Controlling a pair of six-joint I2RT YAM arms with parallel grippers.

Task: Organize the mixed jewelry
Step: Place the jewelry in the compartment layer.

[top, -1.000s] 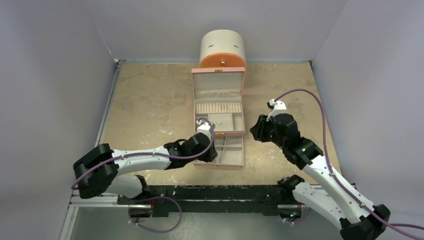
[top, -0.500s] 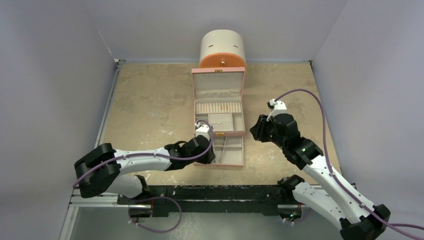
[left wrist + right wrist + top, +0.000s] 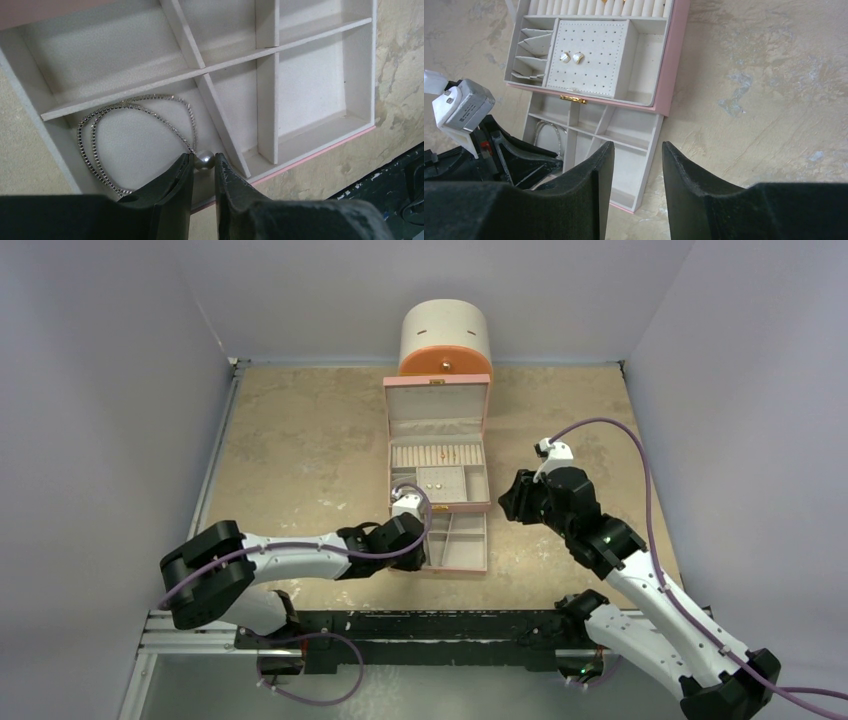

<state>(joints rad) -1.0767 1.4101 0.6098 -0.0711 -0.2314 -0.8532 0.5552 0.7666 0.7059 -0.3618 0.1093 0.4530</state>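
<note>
A thin silvery chain with a round grey bead lies looped in the near left compartment of the pulled-out drawer. My left gripper sits low over that compartment, its two fingertips pinching the bead. From above, the left gripper is at the drawer's left edge. Two small pearly studs sit on the perforated pad of the pink jewelry box. My right gripper hangs open and holds nothing, to the right of the box; from above the right gripper is apart from it.
The round cream-and-orange cabinet stands behind the box's raised lid. Small gold pieces sit in the ring rolls. Bare beige table lies left and right of the box. The left arm shows in the right wrist view.
My left gripper has come down lower over the drawer's near left compartment. The right jaws have spread a little.
</note>
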